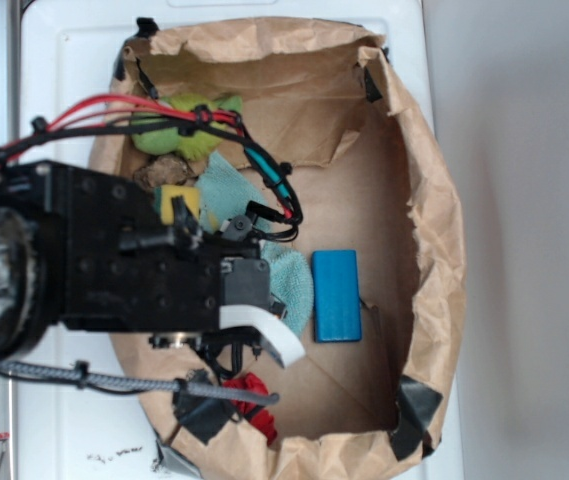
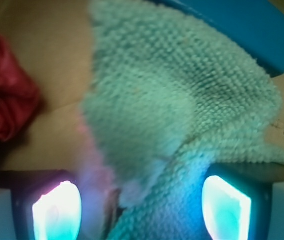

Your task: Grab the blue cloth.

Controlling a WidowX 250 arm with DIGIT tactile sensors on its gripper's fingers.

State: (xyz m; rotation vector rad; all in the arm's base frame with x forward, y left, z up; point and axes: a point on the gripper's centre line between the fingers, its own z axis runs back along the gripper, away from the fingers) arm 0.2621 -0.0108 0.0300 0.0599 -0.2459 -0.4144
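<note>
The pale teal-blue fuzzy terry towel [image 2: 181,100] lies on the floor of the crumpled brown paper-lined box [image 1: 434,230], touching the bright blue rigid rectangular block [image 1: 336,296]. The black robot gripper [image 2: 142,207] straddles the towel's near end with fingers spread; a small red cloth [image 2: 4,95] sits well aside.

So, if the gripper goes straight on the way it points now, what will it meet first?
Most likely the blue cloth. In the wrist view the gripper is open, and the towel lies between and just ahead of its fingers. How far off it is cannot be told.
</note>
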